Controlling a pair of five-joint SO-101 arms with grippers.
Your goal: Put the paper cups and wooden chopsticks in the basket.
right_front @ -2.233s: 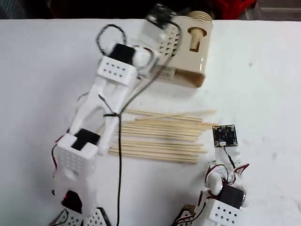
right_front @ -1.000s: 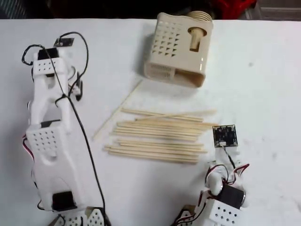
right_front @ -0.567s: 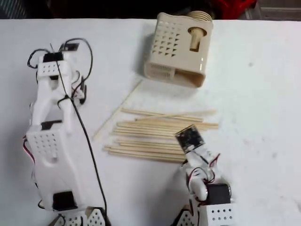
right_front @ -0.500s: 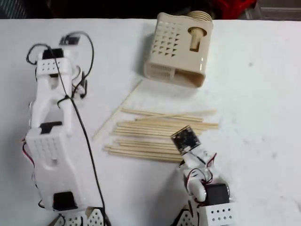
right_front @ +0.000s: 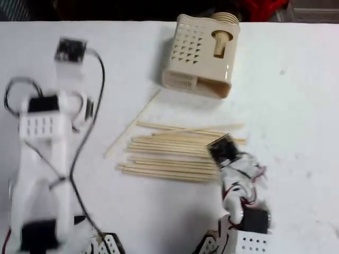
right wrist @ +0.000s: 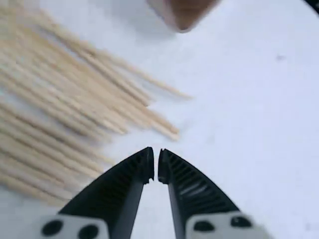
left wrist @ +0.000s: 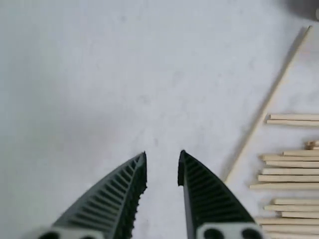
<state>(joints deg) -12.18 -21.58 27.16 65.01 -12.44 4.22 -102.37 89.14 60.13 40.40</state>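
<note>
A beige perforated basket (right_front: pixel 197 58) lies on its side at the back of the white table, with a stack of paper cups (right_front: pixel 221 38) inside it. Several wooden chopsticks (right_front: pixel 177 153) lie in a loose pile mid-table, and one stray chopstick (right_front: pixel 132 124) lies slanted to their left. My left gripper (left wrist: pixel 162 158) hovers open and empty over bare table beside the stray chopstick (left wrist: pixel 266 107). My right gripper (right wrist: pixel 155 166) is shut on nothing, just off the right-hand ends of the chopsticks (right wrist: pixel 75 84), with the basket's corner (right wrist: pixel 182 11) farther off.
The left arm (right_front: pixel 42 132) covers the table's left side, its cable looping to a small camera board (right_front: pixel 70 51). The right arm (right_front: pixel 241 182) rises from the front edge by the pile's right end. The table's right side is bare white surface.
The left arm swung from the basket to the table's left side, then drew back toward the front. The right arm moved left and forward to the pile's right end.
</note>
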